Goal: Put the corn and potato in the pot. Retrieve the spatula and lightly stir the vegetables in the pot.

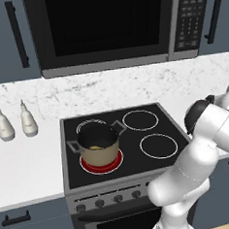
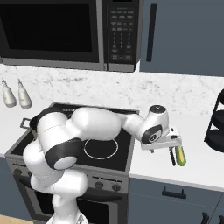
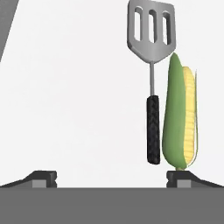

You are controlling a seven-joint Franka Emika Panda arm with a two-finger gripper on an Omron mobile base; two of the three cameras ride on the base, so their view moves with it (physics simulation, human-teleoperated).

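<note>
With its claw [image 3: 112, 177] spread wide and empty above the white counter [image 3: 78, 87], the arm appeared to be reaching for the green-husked yellow corn cob [image 3: 179, 122], which lay just beside the grey slotted spatula [image 3: 151, 57] and called for a shift sideways to centre on it.

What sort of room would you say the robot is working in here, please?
A home-style kitchen, rendered rather than real. A microwave hangs above a black stove where the pot sits on a glowing red burner, and the spatula and corn lie on the white counter.
</note>
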